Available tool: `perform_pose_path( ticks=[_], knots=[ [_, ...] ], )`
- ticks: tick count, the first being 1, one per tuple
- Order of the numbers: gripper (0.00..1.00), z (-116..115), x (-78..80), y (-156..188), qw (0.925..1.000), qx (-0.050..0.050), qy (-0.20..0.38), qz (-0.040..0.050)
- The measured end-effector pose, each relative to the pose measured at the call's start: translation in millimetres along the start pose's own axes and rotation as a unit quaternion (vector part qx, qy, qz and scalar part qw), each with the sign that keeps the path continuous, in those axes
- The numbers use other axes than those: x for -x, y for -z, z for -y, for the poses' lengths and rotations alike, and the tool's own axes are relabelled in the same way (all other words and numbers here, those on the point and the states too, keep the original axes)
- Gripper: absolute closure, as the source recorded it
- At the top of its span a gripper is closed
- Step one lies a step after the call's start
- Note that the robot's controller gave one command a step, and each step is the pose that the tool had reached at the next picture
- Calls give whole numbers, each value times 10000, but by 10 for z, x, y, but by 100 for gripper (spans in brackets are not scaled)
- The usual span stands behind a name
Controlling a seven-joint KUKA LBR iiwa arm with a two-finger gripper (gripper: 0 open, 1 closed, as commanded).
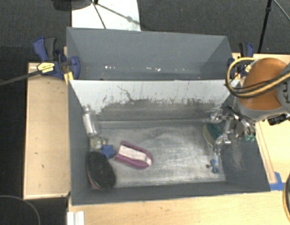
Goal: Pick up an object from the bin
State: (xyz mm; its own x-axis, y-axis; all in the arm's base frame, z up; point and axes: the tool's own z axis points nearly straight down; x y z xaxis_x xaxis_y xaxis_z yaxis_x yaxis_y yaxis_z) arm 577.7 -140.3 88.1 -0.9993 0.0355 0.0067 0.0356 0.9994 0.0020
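Note:
My gripper (215,162) hangs low at the right end of the bin, close to the right wall and just above the floor. A dark green rounded thing (210,132) lies right beside its upper part, toward the back right corner; whether they touch I cannot tell. Far off at the left lie a purple and white pouch-like thing (133,156), a small blue piece (107,150) and a black oval brush (101,170).
A silvery tube (89,123) leans along the left wall, with a small metal bit (95,142) below it. The arm with its orange cover and cables stands over the bin's right rim. Bare floor lies between the pouch and the gripper.

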Motion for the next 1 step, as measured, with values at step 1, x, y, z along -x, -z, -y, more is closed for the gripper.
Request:
perform_pose_path(
  ticks=[1],
  knots=[
    [100,-54,-682,1371,9969,-26,783,75]
  ],
)
